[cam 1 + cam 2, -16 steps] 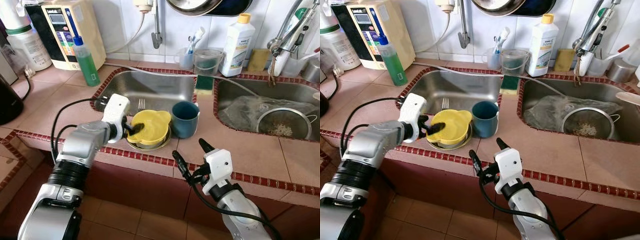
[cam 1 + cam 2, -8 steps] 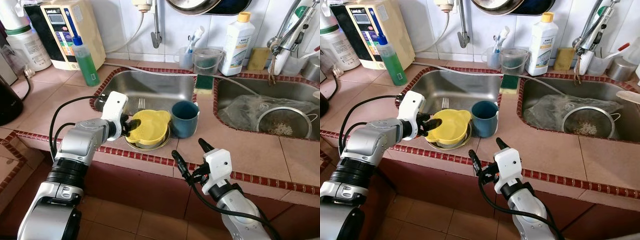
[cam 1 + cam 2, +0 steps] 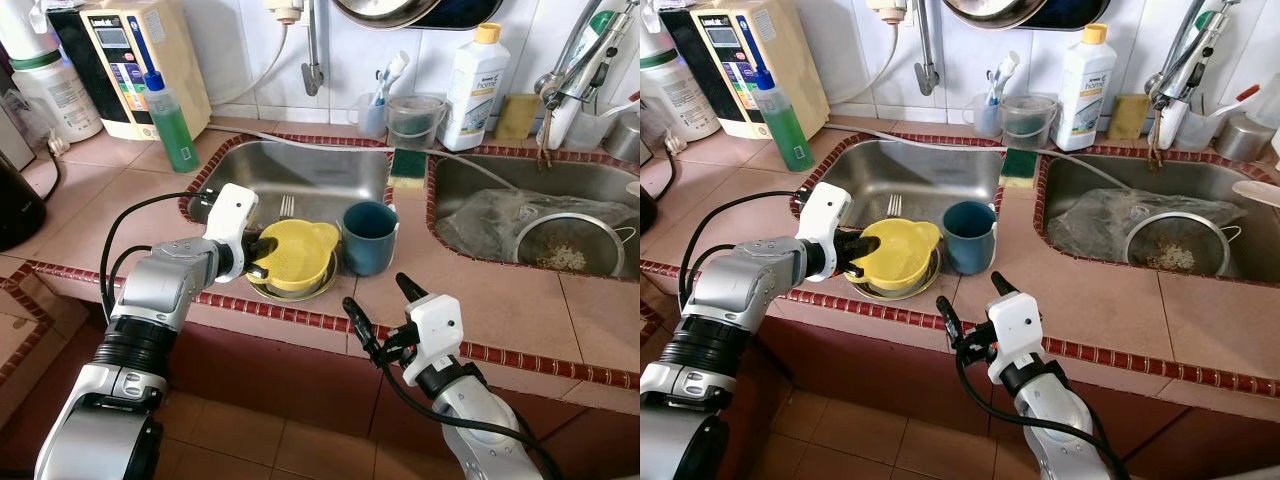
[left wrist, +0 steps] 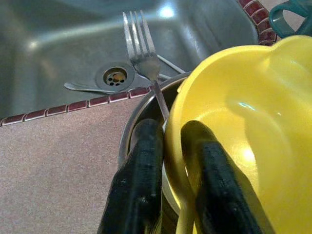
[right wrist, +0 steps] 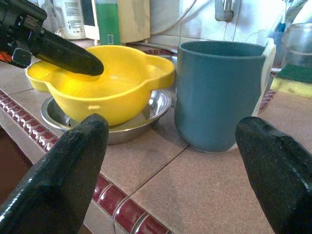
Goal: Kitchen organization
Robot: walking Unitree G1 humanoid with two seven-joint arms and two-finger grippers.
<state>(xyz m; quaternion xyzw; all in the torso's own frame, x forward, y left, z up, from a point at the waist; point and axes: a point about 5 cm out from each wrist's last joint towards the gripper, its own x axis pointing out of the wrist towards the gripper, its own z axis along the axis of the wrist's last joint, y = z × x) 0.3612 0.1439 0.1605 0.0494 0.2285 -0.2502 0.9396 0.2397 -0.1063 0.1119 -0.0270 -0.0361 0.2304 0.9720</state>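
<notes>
At the counter's front edge, left end effector (image 3: 258, 256) pinches the yellow bowl's (image 3: 295, 256) near rim, while the released right end effector (image 3: 378, 312) hangs farther off.

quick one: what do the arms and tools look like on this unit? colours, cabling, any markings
Both arms are silver metal with black ribbed rings at the joints. Each wrist ends in a white boxy housing with two long, tapered black fingers: left tool, right tool. Black cables loop loose from each white housing back along the forearm. No markings can be made out.
</notes>
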